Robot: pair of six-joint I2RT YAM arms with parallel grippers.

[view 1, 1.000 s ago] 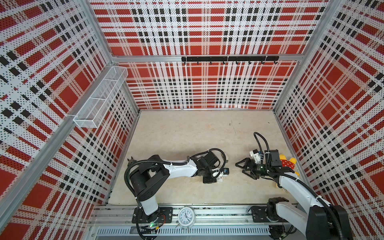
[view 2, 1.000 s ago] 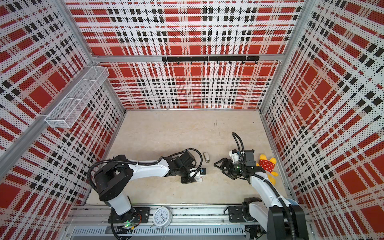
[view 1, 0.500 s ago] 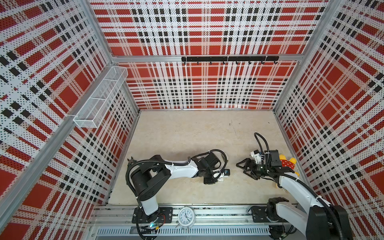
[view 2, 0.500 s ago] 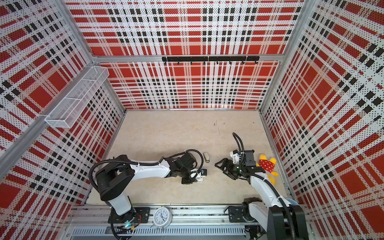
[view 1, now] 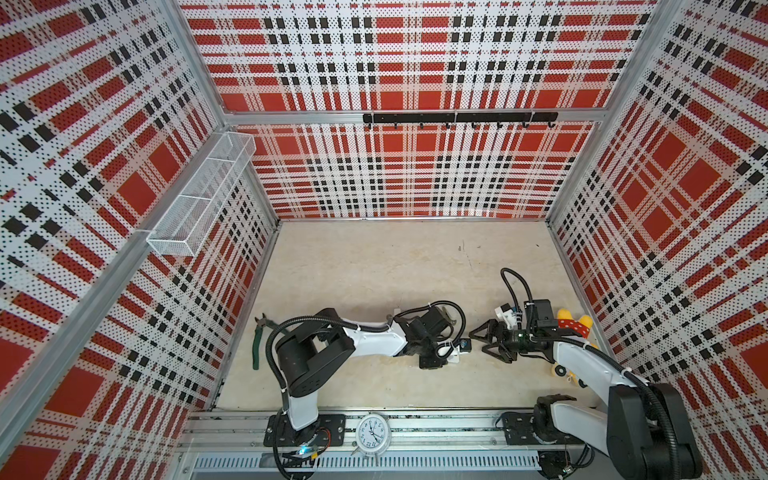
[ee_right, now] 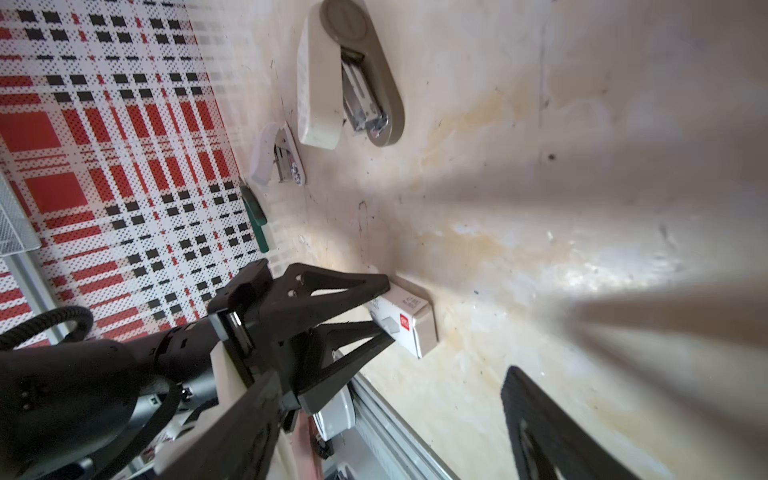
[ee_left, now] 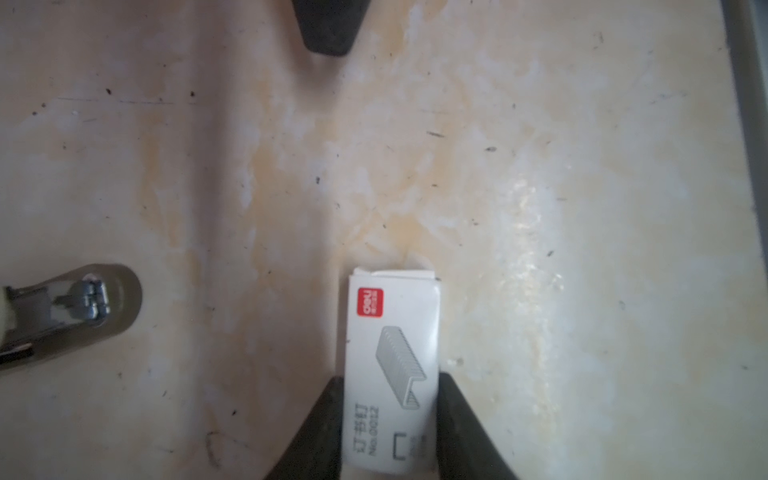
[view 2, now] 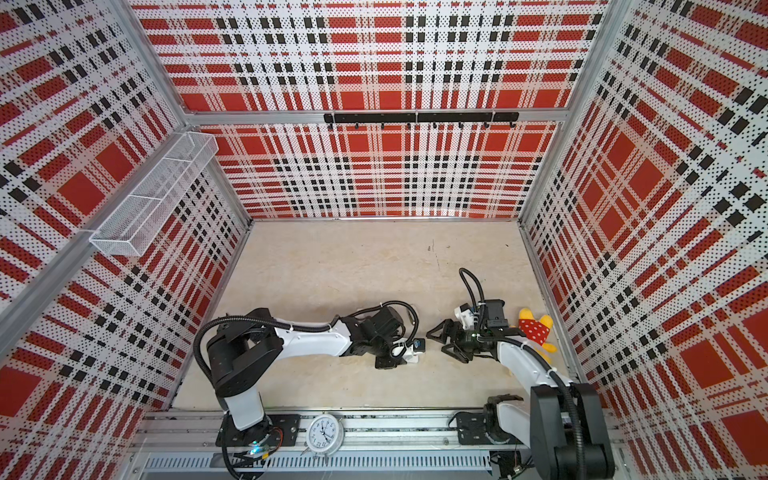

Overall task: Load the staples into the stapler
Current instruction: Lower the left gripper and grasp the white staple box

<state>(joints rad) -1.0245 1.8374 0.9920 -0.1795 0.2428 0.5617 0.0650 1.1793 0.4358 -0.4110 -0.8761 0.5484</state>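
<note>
- Left end effector (ee_left: 390,384) clamped on white printed cardboard box (ee_left: 392,332), long axis left-right; staples unseen, presumably inside.
- Right end effector (view 1: 478,341) wide open, empty, just right of box's free end.

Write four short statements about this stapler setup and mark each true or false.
1. The left gripper clasps the staple box from both sides. True.
2. The right gripper holds a stapler. False: it is open and empty.
3. Two staplers lie on the table: a beige stapler and a white stapler. True.
4. The staple box's logo is blue. False: it is red.
</note>
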